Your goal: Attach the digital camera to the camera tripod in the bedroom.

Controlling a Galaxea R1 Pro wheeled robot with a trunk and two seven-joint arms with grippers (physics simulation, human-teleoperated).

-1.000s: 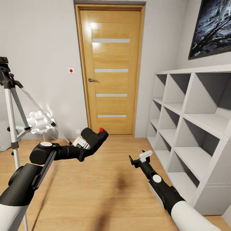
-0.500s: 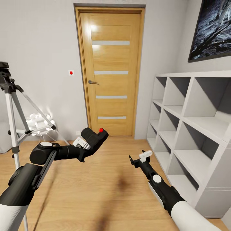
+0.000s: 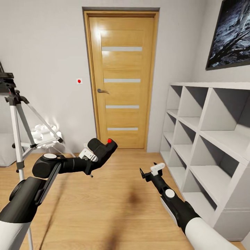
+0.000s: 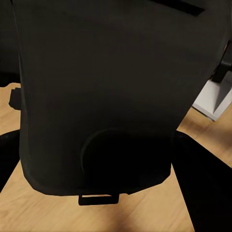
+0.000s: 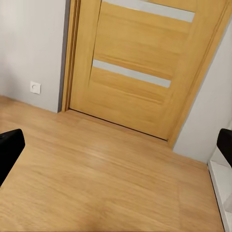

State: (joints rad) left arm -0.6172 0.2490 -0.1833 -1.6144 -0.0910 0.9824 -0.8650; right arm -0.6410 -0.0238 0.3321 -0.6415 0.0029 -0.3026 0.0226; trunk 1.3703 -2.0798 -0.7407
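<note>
The left gripper (image 3: 94, 155) is clamped on the digital camera (image 3: 103, 149), which is held above the wood floor (image 3: 114, 208) in front of the robot, tilted, with its red button (image 3: 109, 141) facing up and toward the door. In the left wrist view the camera's black body (image 4: 111, 92) sits close against the lens, with a dark gripper finger (image 4: 203, 183) flanking it at each side. The camera tripod (image 3: 15, 114) stands at the left edge of the head view, well apart from the held camera; its silver-grey legs spread down to the floor and its black head (image 3: 7, 85) sits at the top (partly cut off by the picture's edge). The right gripper (image 3: 150, 172) is spread wide and holds nothing, raised over bare floor; the right wrist view shows its two black fingertips (image 5: 9, 150) far apart. The wooden door (image 3: 121, 80) is closed straight ahead. White cube shelves (image 3: 208, 139) line the right wall beneath a dark framed picture (image 3: 231, 33).
</note>
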